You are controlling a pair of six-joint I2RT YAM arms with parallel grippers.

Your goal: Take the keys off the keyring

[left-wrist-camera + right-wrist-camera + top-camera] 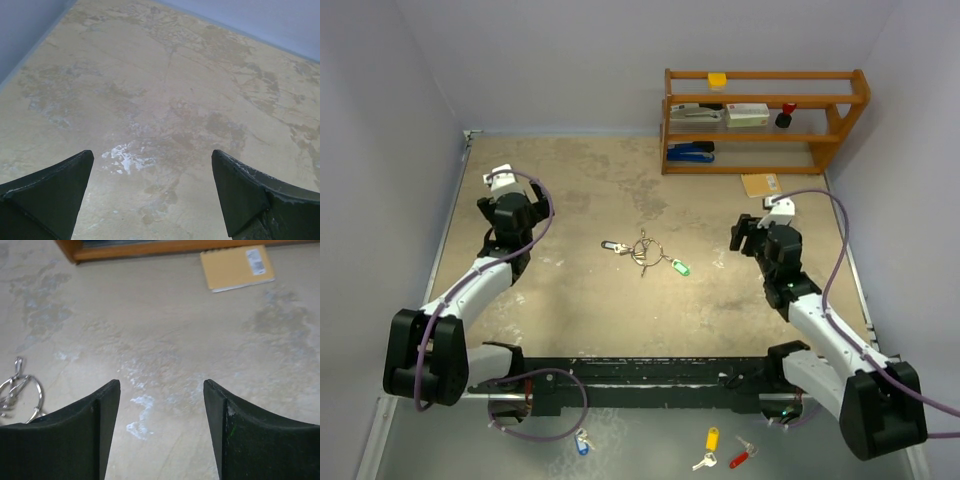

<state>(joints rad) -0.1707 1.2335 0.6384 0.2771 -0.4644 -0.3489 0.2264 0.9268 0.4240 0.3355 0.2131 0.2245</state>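
Note:
The keyring [647,249], a thin silver wire ring, lies in the middle of the table with the keys on it: a green-headed key [680,267] at its lower right, a black-headed key [611,245] at its left, plain silver ones between. The ring's edge shows in the right wrist view [25,395] at far left. My left gripper [510,205] is open and empty, well left of the ring; its view [152,187] holds only bare table. My right gripper [748,236] is open and empty, right of the ring, as its own view [161,415] also shows.
A wooden shelf [760,120] with staplers and small items stands at the back right. A yellow notebook [761,184] lies before it, also in the right wrist view [236,268]. Blue- [582,442], yellow- [710,444] and red-tagged [740,457] keys lie below the near rail.

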